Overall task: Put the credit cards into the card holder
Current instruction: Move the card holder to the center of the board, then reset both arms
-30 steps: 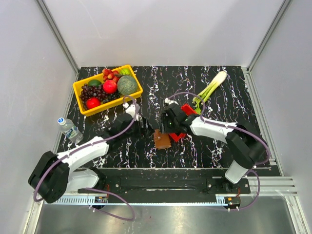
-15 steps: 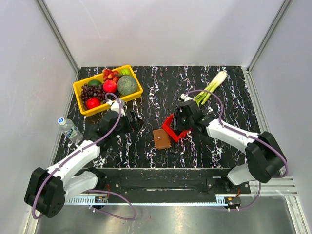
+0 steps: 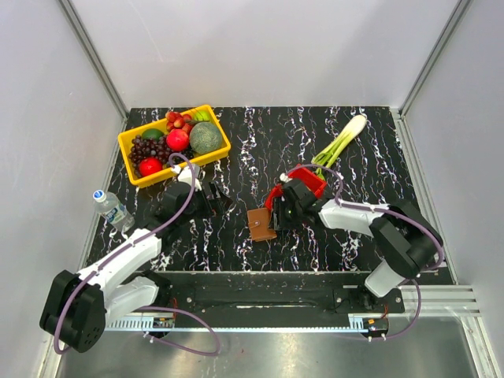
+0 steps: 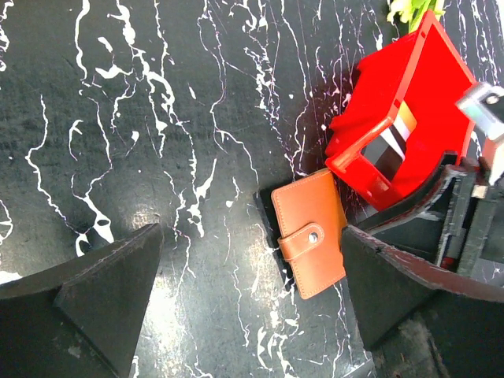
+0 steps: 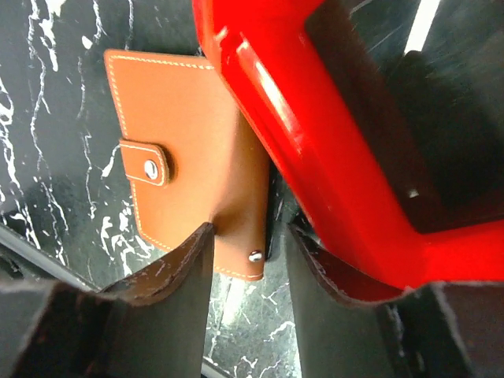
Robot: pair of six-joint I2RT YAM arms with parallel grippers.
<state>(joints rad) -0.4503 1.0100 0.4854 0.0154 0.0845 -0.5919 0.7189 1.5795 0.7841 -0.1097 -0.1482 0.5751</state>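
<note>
card holder [image 5: 189, 157], snapped closed beside red bin [image 4: 409, 94] of credit cards [image 4: 396, 132]; right gripper [image 5: 249, 234] astride its edge, pinch unclear, presumably to open it; left gripper [image 4: 250, 235] spread

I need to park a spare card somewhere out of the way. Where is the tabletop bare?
The table is bare at the back, between the fruit basket and the leek, and at the front between the left arm and the card holder. It is crowded where the card holder, red bin and right end effector meet.
</note>
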